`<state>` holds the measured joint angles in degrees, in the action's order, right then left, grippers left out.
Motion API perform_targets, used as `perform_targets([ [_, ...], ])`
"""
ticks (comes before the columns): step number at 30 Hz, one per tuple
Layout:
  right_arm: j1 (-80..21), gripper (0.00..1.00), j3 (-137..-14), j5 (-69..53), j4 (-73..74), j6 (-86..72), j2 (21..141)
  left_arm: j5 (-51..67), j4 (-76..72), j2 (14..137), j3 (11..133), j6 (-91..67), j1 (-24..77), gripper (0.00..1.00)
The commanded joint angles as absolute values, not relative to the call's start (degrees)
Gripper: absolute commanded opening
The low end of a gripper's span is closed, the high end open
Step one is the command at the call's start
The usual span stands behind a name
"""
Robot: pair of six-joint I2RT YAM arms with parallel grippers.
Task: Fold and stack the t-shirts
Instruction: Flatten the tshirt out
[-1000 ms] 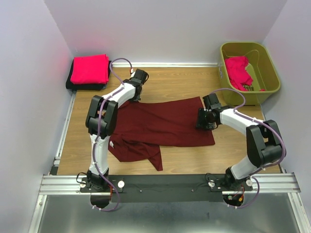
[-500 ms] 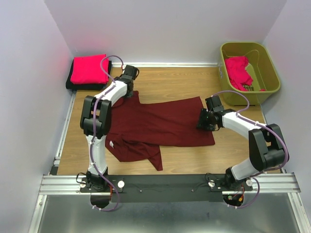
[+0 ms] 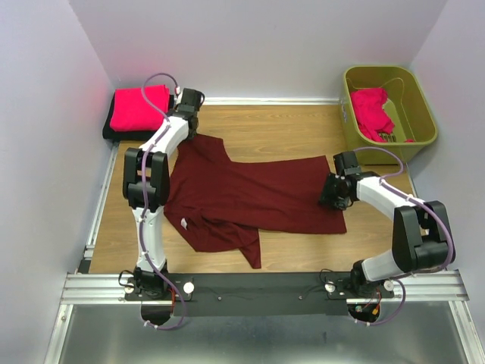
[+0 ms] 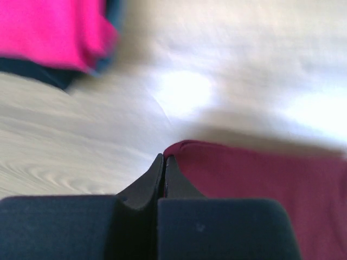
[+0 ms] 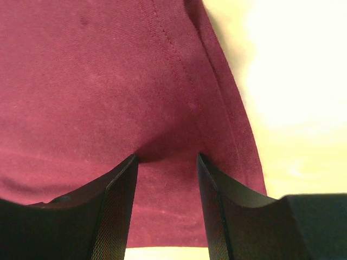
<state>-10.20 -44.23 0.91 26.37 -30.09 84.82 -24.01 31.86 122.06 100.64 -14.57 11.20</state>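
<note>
Pale walls (image 3: pixel 265 45) close in your wooden table (image 3: pixel 280 125), and the maroon t-shirt (image 3: pixel 242 197) lies spread face-down across its middle, one sleeve crumpled toward the near edge. Your left gripper (image 4: pixel 164 158) sits at the shirt's far-left corner with its jaws pressed together; the hem lies right against the fingertips, but the wrist view is too blurred to say whether any cloth is caught. Your right gripper (image 5: pixel 167 158) is down on the shirt near its right hem, jaws half open over a small pucker of maroon cloth. At the far-left corner a folded pink t-shirt (image 3: pixel 139 108) rests on a black t-shirt (image 3: pixel 114 135). At the far right, an olive bin (image 3: pixel 394 150) holds a crumpled pink t-shirt (image 3: pixel 370 110).
</note>
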Motion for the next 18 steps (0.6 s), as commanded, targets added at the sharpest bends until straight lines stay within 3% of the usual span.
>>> perform_targets([
  [1, -8.35, 0.56, -41.04, 5.54, 38.58, -29.53, 84.56, -31.46, 32.70, 125.76, 105.81, -13.62, 9.76, 0.05],
  [2, -8.35, 0.56, -41.39, 5.54, 39.19, -29.53, 83.77, -31.46, 32.70, 126.21, 107.65, -13.54, 9.49, 0.11],
  [4, -8.26, 0.56, -42.10, 5.36, 39.37, -28.75, 82.80, -30.94, 32.78, 127.35, 109.33, -13.36, 9.32, 0.33],
  [7, -8.26, 0.56, -44.73, 4.75, 39.29, -26.38, 81.21, -30.24, 31.64, 127.18, 110.21, -12.57, 9.23, 0.54],
  [9, -8.35, 0.57, -46.92, 3.35, 39.20, -25.41, 80.69, -28.14, 30.33, 126.13, 109.25, -11.96, 9.14, 0.58],
  [18, -8.79, 0.57, -51.85, -3.07, 36.74, -21.10, 81.65, -11.35, 27.07, 124.19, 100.38, -11.69, 9.05, 0.58],
])
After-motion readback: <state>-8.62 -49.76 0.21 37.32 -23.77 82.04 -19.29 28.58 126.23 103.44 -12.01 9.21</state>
